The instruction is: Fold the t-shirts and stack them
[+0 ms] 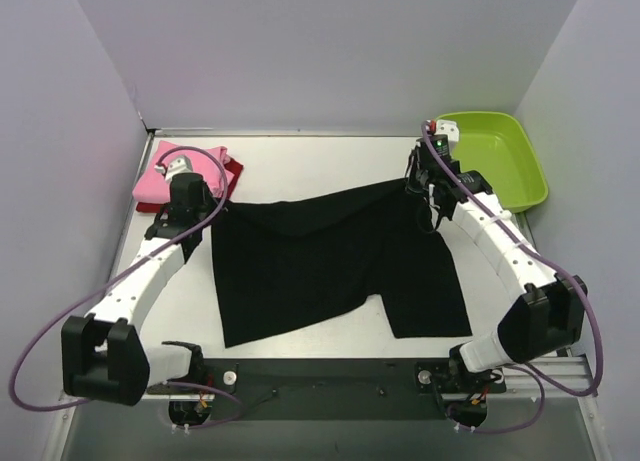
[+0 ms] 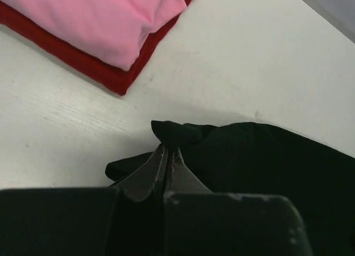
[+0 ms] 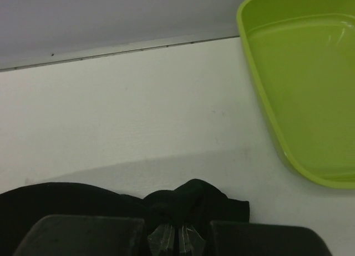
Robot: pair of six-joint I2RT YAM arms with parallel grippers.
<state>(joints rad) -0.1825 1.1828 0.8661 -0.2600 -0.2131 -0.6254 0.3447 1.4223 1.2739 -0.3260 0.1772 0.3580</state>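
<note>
The large black t-shirt (image 1: 320,261) lies spread over the middle of the table. My left gripper (image 1: 205,213) is shut on its far left corner; the pinched black cloth (image 2: 177,132) bunches at my fingertips (image 2: 169,150). My right gripper (image 1: 425,193) is shut on its far right corner, with cloth (image 3: 191,197) bunched over the fingertips (image 3: 177,234). The folded pink t-shirt (image 1: 160,173) lies on the folded dark red t-shirt (image 1: 232,173) at the far left, both also in the left wrist view: pink (image 2: 105,23), dark red (image 2: 94,70).
A lime-green plastic tub (image 1: 495,159) stands at the far right corner, also in the right wrist view (image 3: 310,89). Grey walls close in the table on the left, back and right. The arm bases and cables sit along the near edge.
</note>
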